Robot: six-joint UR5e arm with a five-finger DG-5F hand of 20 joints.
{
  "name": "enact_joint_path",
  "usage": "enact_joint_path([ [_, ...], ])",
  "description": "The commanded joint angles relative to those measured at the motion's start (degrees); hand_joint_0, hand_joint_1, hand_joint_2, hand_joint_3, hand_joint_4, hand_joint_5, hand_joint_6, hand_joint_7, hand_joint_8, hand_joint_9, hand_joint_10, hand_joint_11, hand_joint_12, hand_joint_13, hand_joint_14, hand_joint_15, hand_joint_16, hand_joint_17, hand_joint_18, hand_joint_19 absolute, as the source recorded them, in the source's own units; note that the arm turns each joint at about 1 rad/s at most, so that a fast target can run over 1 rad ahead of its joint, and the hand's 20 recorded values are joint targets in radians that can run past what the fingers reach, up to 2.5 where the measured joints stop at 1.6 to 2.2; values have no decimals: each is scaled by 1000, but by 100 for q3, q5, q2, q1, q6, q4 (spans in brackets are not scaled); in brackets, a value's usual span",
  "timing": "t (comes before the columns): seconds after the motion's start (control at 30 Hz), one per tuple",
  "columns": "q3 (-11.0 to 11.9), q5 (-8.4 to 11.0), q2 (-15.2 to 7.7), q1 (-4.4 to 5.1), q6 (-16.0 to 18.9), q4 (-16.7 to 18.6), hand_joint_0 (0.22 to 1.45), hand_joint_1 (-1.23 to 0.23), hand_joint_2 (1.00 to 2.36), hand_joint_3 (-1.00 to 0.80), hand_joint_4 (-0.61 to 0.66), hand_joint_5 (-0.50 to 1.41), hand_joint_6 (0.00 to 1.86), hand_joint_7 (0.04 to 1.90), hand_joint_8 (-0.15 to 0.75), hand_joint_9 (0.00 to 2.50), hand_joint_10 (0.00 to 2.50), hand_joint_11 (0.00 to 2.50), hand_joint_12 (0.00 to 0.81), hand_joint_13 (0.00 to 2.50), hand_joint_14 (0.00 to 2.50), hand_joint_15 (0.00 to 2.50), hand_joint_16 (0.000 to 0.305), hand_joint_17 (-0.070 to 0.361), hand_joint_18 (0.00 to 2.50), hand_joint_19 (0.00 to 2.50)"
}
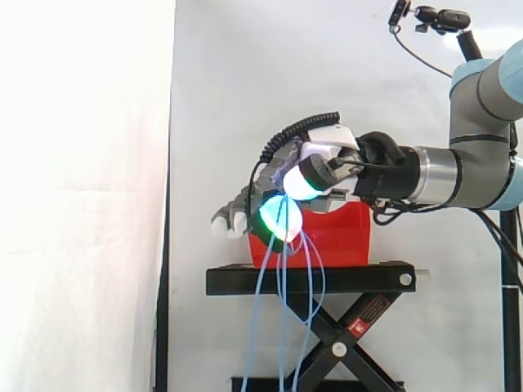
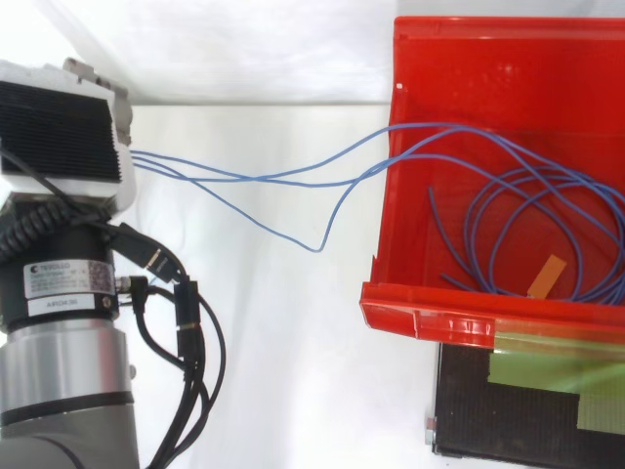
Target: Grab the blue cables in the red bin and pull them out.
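Note:
Thin blue cables point(image 2: 293, 178) run from coils inside the red bin point(image 2: 430, 318) over its left wall and across to my hand point(image 2: 61, 132). In the side view my hand point(image 1: 274, 189) hovers in front of the red bin point(image 1: 347, 238), level with its rim, fingers curled and pads glowing green and white. The blue cables point(image 1: 282, 310) pass through that grip and hang down in long loops in front of the stand. Part of the cables still lies coiled on the bin floor, with an orange tag point(image 2: 549, 277) on one strand.
The bin sits on a black platform point(image 1: 310, 279) carried by a scissor lift point(image 1: 343, 336). A white curtain hangs behind. A small camera on a bracket point(image 1: 441, 18) stands above the arm at the upper right.

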Motion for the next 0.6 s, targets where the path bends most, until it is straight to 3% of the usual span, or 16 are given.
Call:
enact_joint_path([
  [0.0, 2, 1, 2, 15, 313, -200, 868, -767, 1000, -1000, 223, 995, 5, 726, 260, 789, 16, 607, 290, 506, 14, 400, 38, 85, 345, 517],
  [0.13, 2, 54, 2, 41, 735, -340, 868, -767, 1000, -1000, 231, 994, 6, 725, 259, 789, 16, 616, 289, 504, 14, 402, 38, 85, 345, 520],
  [0.57, -7, 238, 2, 59, 1183, -411, 868, -768, 1000, -1000, 231, 992, 6, 724, 254, 787, 16, 602, 290, 504, 14, 405, 38, 85, 345, 517],
])
